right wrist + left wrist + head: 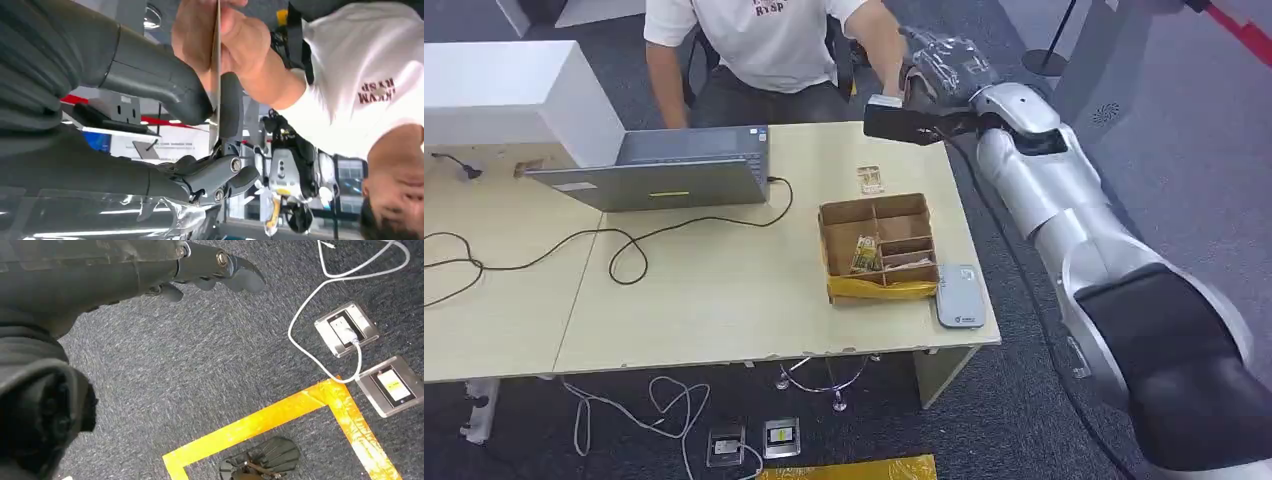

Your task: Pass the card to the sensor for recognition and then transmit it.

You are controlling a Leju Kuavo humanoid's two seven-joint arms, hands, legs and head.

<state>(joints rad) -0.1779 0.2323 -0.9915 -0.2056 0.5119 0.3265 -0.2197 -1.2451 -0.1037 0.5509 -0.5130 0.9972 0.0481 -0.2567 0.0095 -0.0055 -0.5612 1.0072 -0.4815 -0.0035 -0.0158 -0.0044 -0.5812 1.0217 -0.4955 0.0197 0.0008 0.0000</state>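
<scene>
White thin card (pixel 215 75) is pinched between our right hand's (pixel 924 95) thumb and fingers (pixel 231 107) beyond the desk (pixel 724 290); a person's hand (pixel 220 35) grips it too. Left hand (pixel 200 270) hangs empty, fingers loosely curled.

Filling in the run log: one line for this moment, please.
stage: handover | right hand: pinches card | person's hand: on card | left hand: hangs over floor, holds nothing

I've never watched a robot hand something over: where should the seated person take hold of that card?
Probably by the free end of the card, coming from the side opposite the right hand. It shows edge-on, pinched between thumb and finger; the person's hand already closes on the end sticking out.
</scene>
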